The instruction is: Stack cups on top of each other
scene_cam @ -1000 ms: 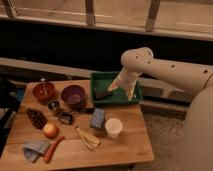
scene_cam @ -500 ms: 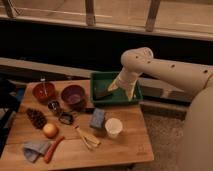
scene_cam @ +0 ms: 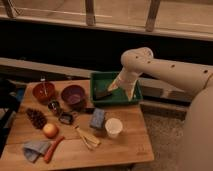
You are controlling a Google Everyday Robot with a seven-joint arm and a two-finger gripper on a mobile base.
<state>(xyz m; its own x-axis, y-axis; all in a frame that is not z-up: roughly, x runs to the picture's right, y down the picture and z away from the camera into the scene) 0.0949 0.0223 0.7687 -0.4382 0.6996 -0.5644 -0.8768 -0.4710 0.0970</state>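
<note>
The white tapered cup stands upright on the wooden table, right of centre near the front. The small dark metal cup stands further left, just in front of the purple bowl. My gripper hangs well above the green tray at the table's back right, well behind the white cup and right of the metal cup. It holds nothing that I can make out.
A red-brown bowl sits back left. A pine cone, an apple, a carrot, a grey cloth, a blue sponge, a wooden utensil and a small dark object lie on the table.
</note>
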